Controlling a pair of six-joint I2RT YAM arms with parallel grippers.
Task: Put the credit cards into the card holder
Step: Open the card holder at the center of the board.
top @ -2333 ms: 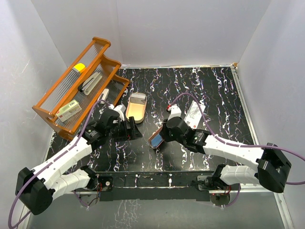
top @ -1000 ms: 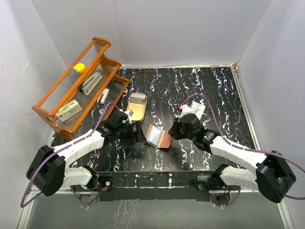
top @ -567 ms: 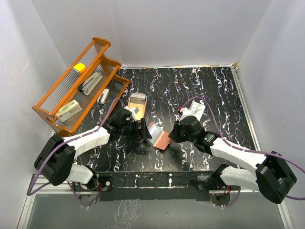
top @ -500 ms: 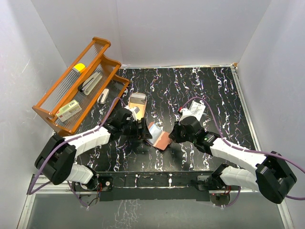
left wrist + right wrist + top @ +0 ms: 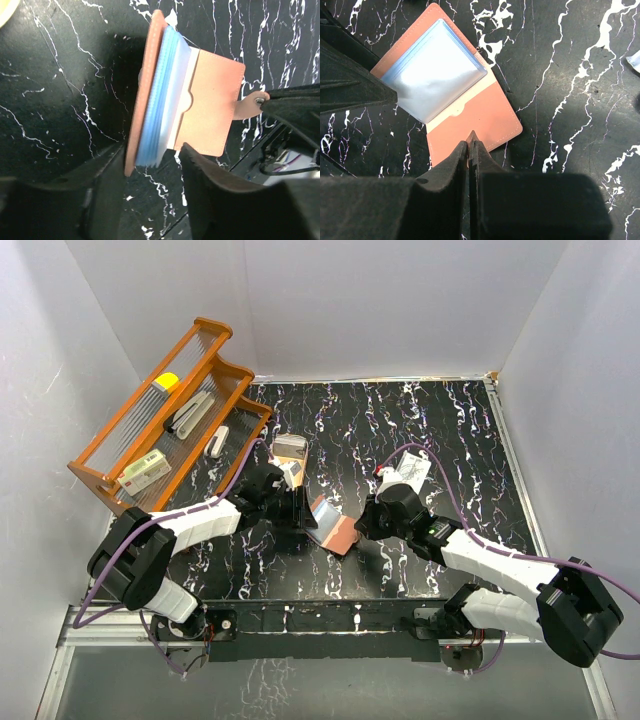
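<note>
1. The desk [image 5: 420, 430] is a black slab with thin white marble veins and a slight gloss, walled in by plain pale panels.
2. An orange wire rack [image 5: 212, 332] stands at the far left. It has a wooden-looking frame and fine metal rods, and a cream box [image 5: 143, 472] lies in its lower tier.
3. The card holder [image 5: 335, 528] lies open mid-desk, between the two arms.
   - It is smooth reddish-brown leather, rectangular with rounded corners and a stitched border [image 5: 470, 115].
   - A sheaf of clear, pale blue plastic pockets fans out from its spine.
   - From the left wrist [image 5: 210, 105], one cover is tilted up on edge with the pockets stacked against it. The other cover lies flat.
4. A rounded rectangular tan tray [image 5: 290, 440] with a metal rim sits just beyond the left arm, partly hidden by it.
5. A white sheet with dark print lies flat on the desk beyond the right arm, apart from the holder.
6. The left gripper [image 5: 152, 150] has its jaws partly open and closing, either side of the raised cover and pockets. I cannot tell whether they touch it.
7. The right gripper [image 5: 469, 145] has its jaws pressed almost together on the holder's little strap tab, at the edge of the flat cover.
</note>
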